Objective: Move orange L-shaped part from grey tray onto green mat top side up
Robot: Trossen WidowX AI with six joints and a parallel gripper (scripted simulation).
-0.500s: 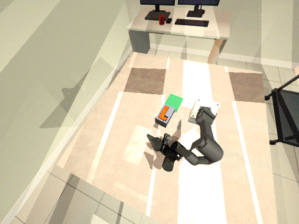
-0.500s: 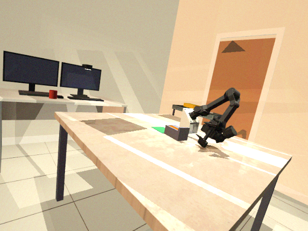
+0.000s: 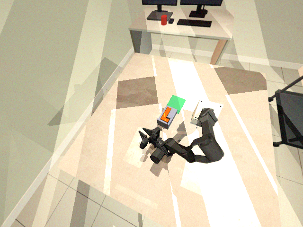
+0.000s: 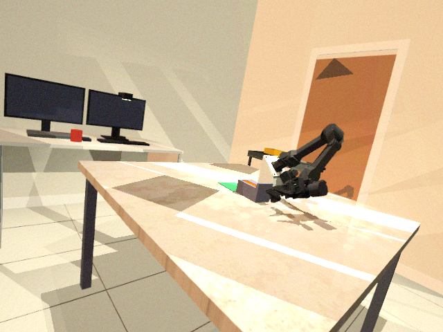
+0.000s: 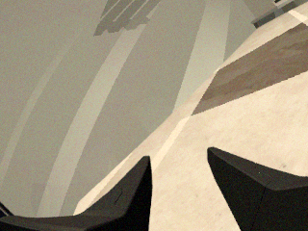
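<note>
A: Where is the orange part (image 3: 166, 114)?

B: Flat in the pocket of the grey tray (image 3: 161, 121), around the middle of the desk (image 3: 137, 170). The green mat (image 3: 177, 102) touches the tray's end that faces the far edge of the desk.

A: And the pincer (image 3: 144, 135)?

B: Low over the desk, just beside the tray's other end, toward the near edge, not touching the part. It points away toward the desk's left edge.

A: Is it gripping anything?

B: No. The wrist view shows its two dark fingers partly apart, with bare desk between them. It holds nothing.
</note>
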